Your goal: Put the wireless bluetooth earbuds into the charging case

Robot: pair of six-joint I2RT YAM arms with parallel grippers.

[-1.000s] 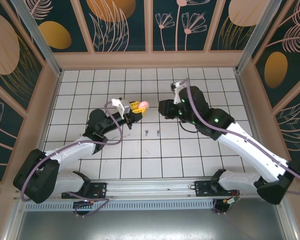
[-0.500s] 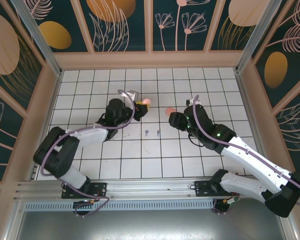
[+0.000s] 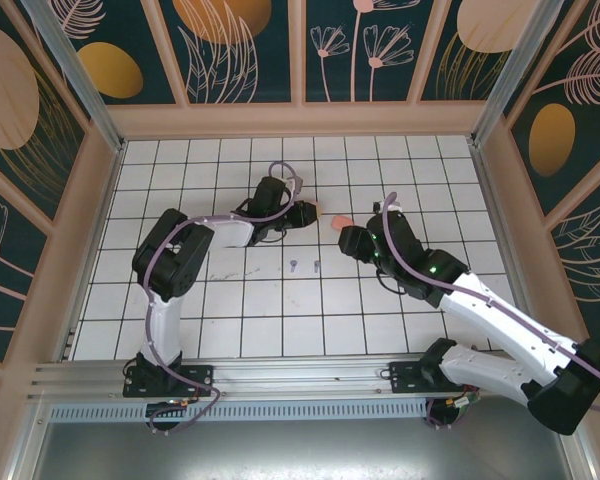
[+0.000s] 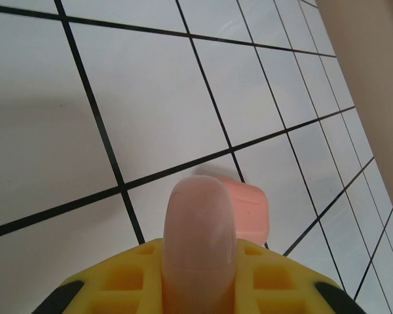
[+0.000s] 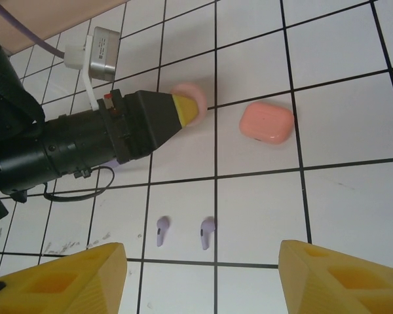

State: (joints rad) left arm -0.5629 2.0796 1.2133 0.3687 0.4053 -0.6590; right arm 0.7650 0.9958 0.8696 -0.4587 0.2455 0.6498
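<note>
Your left pincer (image 5: 188, 108) is clamped on a pale pink rounded plastic case (image 4: 198, 222); your right pincer (image 5: 202, 261) gapes wide, empty. A coral-orange plastic case (image 5: 267, 122) lies closed on the white tiled table (image 5: 354, 196), with two lilac stemmed earbuds (image 5: 162, 230) nearby. Since a second ago, the left pincer has swung closer to the coral-orange plastic case.

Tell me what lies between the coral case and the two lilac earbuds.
Nothing: the right wrist view shows bare white tile and grid lines between the coral case and the lilac earbuds.
</note>
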